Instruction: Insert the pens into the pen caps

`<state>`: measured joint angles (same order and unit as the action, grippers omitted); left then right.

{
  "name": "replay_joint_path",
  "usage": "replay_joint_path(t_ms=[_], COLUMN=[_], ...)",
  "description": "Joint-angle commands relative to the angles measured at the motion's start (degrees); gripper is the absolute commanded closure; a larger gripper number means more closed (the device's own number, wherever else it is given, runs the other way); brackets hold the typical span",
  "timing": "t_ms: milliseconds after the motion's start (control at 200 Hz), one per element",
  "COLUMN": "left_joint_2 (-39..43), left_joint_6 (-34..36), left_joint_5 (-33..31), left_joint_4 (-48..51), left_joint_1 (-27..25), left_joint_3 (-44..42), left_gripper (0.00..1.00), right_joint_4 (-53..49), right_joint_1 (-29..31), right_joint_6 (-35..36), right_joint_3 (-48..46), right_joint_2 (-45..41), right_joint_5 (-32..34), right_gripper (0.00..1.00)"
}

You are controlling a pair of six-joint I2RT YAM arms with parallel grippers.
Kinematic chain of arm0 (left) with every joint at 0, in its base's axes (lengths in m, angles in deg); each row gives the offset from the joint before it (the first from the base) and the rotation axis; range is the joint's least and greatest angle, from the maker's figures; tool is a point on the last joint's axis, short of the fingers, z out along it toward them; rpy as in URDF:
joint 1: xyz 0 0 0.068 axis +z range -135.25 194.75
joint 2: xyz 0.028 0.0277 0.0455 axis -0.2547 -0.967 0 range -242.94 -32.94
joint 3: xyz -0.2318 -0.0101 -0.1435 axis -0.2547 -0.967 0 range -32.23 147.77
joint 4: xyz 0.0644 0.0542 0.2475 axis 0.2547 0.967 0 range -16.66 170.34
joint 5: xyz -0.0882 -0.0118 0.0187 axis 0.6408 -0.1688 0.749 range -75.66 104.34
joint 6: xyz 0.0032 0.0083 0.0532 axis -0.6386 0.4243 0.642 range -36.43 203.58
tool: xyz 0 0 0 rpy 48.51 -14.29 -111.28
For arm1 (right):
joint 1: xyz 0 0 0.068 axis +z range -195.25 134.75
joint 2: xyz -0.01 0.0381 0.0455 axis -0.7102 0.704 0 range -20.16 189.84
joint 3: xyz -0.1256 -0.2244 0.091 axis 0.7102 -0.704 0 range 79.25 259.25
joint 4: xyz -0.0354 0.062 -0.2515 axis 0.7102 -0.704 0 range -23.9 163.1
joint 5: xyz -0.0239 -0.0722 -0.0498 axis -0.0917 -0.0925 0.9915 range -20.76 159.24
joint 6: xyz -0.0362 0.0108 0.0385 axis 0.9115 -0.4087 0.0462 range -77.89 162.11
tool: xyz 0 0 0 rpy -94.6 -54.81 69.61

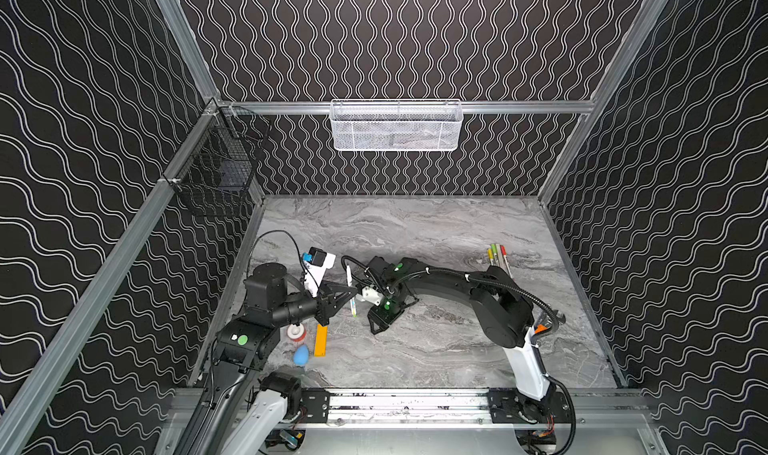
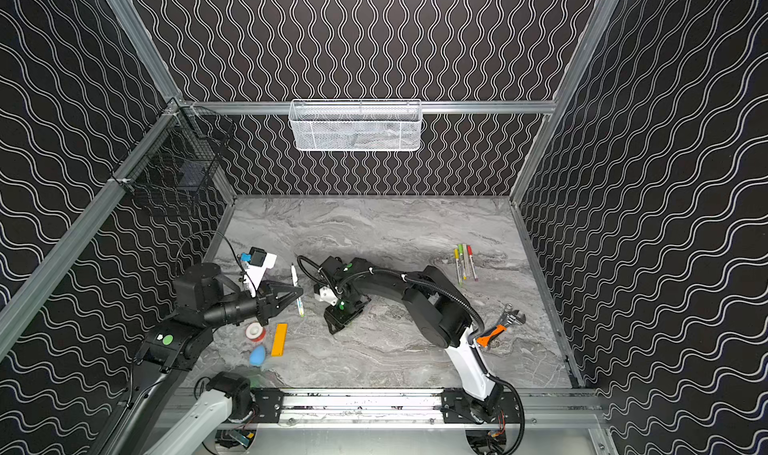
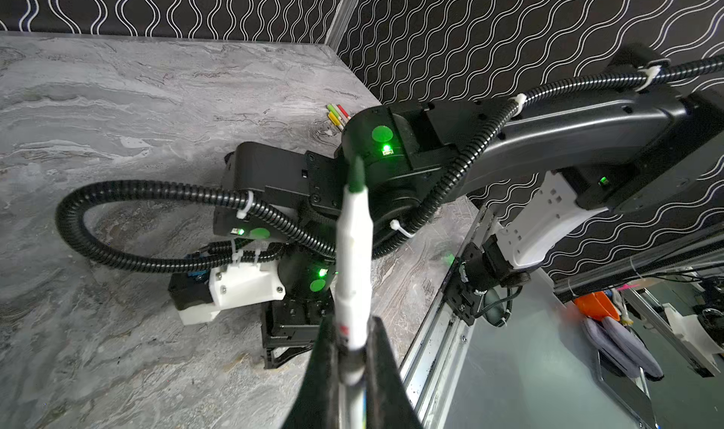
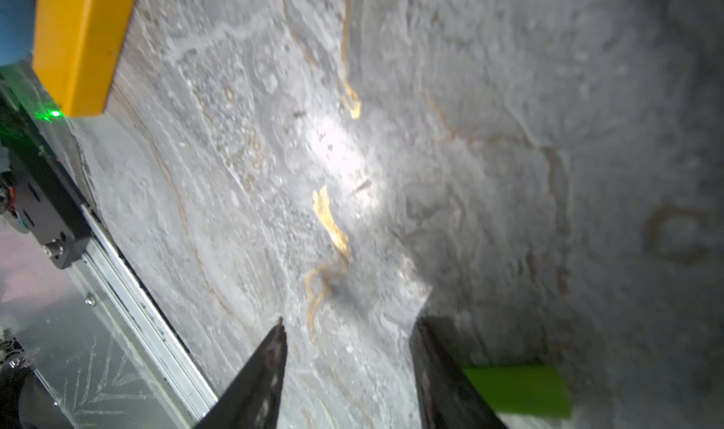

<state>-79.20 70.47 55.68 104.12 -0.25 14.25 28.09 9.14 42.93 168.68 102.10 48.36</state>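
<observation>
The left gripper [image 3: 352, 325] is clamping a white pen [image 3: 354, 250], its bare green tip pointing away from the jaws. The right gripper [image 4: 350, 323] is hovering over the table [image 4: 509, 133], jaws parted and empty, a green cap [image 4: 517, 389] lying just outside one jaw. Well beyond it, three capped pens [image 1: 498, 259] are lying together.

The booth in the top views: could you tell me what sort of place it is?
Probably a lab robot cell: two arms on a metal rail, patterned walls in an aluminium frame, marble-look table.
</observation>
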Motion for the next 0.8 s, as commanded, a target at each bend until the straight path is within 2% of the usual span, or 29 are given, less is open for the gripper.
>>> replay_joint_path(t_ms=[0, 105, 295, 490, 651, 796], left_joint_2=[-0.1, -0.1, -0.3, -0.5, -0.4, -0.4], left_joint_6=[1.1, 1.1, 1.1, 1.0, 1.1, 1.1], left_joint_5=[0.8, 0.9, 0.8, 0.9, 1.0, 0.9], left_joint_4=[-1.9, -2.0, -1.9, -2.0, -2.0, -2.0], left_joint_1=[0.2, 0.2, 0.2, 0.3, 0.4, 0.4], left_joint_3=[0.0, 0.0, 0.0, 0.0, 0.1, 0.0], left_gripper=[1.00, 1.00, 1.00, 1.00, 1.00, 1.00], right_joint_4=[-1.4, -0.9, 5.9, 7.0, 4.5, 3.5], right_joint_1=[0.1, 0.1, -1.2, -3.1, -4.6, -4.6], right_joint_6=[-0.8, -0.5, -0.7, -2.0, -4.6, -5.1], right_joint_3=[-2.1, -3.1, -7.2, -8.1, -6.1, -4.5], right_joint_2=[-1.1, -2.5, -8.8, -11.1, -8.3, -6.0], right_joint_5=[1.8, 1.1, -3.0, -0.5, 3.7, 4.1], right_gripper=[0.46, 0.46, 0.47, 0.51, 0.51, 0.51])
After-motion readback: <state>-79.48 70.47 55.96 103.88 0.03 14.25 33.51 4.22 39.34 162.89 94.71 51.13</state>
